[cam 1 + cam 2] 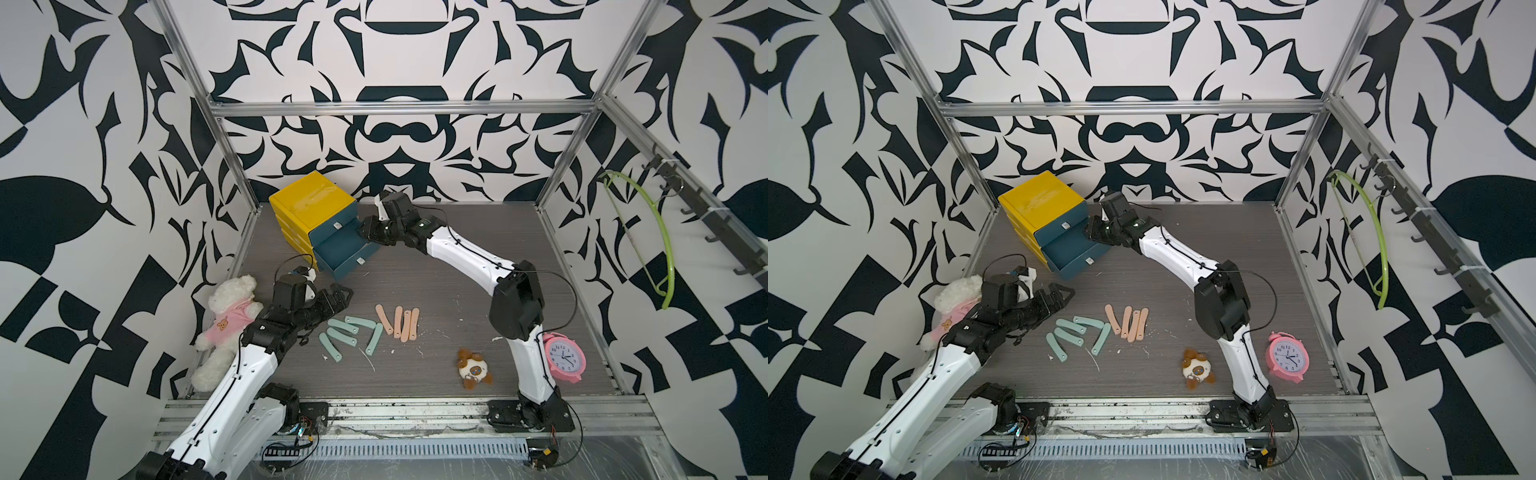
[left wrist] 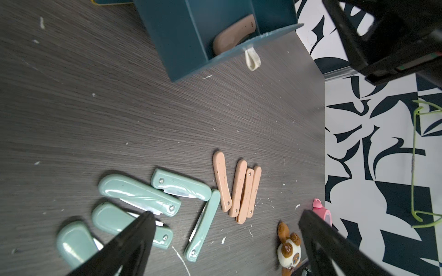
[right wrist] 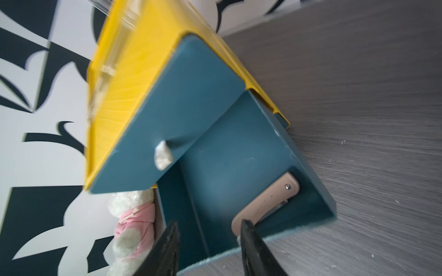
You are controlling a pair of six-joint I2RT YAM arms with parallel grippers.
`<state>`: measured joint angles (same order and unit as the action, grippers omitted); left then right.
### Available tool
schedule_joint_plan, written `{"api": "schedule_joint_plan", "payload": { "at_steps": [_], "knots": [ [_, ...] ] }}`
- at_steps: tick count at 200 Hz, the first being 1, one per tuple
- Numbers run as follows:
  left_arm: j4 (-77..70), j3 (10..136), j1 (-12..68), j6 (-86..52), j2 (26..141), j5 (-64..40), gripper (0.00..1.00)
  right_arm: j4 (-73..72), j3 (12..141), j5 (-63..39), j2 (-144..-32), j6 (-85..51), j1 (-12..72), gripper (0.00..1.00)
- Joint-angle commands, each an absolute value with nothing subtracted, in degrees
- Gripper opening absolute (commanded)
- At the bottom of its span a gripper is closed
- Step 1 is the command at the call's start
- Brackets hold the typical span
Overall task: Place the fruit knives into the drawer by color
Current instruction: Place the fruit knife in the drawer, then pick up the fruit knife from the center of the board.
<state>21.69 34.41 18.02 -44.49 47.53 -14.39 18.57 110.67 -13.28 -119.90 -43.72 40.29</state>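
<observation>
Counting five mint fruit knives [image 1: 375, 338] on table [image 1: 457, 291], four peach knives [image 1: 398, 322] at their 3 o'clock, one peach knife [image 3: 267, 199] inside open drawer [image 3: 215, 167] at 12; left gripper [image 2: 226, 215] spread wide, right gripper [image 3: 210, 222] parted, empty.

A yellow cabinet [image 1: 1038, 199] stood at the back left of the grey counter [image 1: 1183, 266], with a dark-teal drawer [image 1: 1074, 267] pulled out of it toward the front. The right end effector [image 1: 1093, 235] hung over that drawer's open top — its jaws too dark to read. The left end effector [image 1: 1061, 296] hovered low just beside five mint fruit knives [image 1: 1070, 326], which lay loosely fanned on the counter. Four peach fruit knives [image 1: 1126, 321] lay close together to their right. A white teddy bear [image 1: 955, 293] sat behind the left arm. A small brown plush [image 1: 1198, 368] and a pink alarm clock [image 1: 1287, 357] flanked the right arm, and a green hanger [image 1: 1372, 232] hung from the side rail.
</observation>
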Motion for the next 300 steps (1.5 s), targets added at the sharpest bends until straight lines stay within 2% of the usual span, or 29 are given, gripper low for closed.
{"api": "schedule_joint_plan", "payload": {
  "at_steps": [1, 56, 97, 102, 117, 161, 212, 300],
  "knots": [
    [22.7, 37.7, 20.9, -41.8, 48.5, -14.2, 0.99, 16.3, 105.3, -11.8, -110.5, -41.6, 40.1, 0.44],
    [22.3, 43.1, 35.6, -38.9, 57.4, -6.0, 0.98, 16.8, 76.5, -5.5, -90.3, -42.6, 37.3, 0.40],
    [18.6, 46.6, 42.9, -37.9, 71.1, -5.8, 0.86, 20.7, 60.3, -2.3, -79.1, -42.6, 33.9, 0.38],
    [18.5, 47.3, 43.3, -37.7, 72.5, -5.6, 0.80, 21.1, 59.0, -1.8, -78.0, -42.7, 33.8, 0.38],
    [18.6, 48.5, 43.5, -37.6, 78.2, -5.3, 0.73, 21.4, 55.7, -0.8, -74.9, -42.9, 33.8, 0.38],
    [20.3, 52.3, 43.4, -37.7, 87.4, -1.1, 0.59, 22.2, 51.3, 0.6, -70.4, -43.1, 33.7, 0.37],
    [22.0, 54.9, 42.2, -38.3, 93.5, 1.9, 0.57, 21.0, 48.9, 0.6, -69.2, -43.2, 33.5, 0.37],
    [25.6, 58.8, 42.2, -36.8, 101.3, 3.5, 0.46, 20.1, 46.1, 0.4, -67.1, -42.5, 32.0, 0.37]
  ]
}}
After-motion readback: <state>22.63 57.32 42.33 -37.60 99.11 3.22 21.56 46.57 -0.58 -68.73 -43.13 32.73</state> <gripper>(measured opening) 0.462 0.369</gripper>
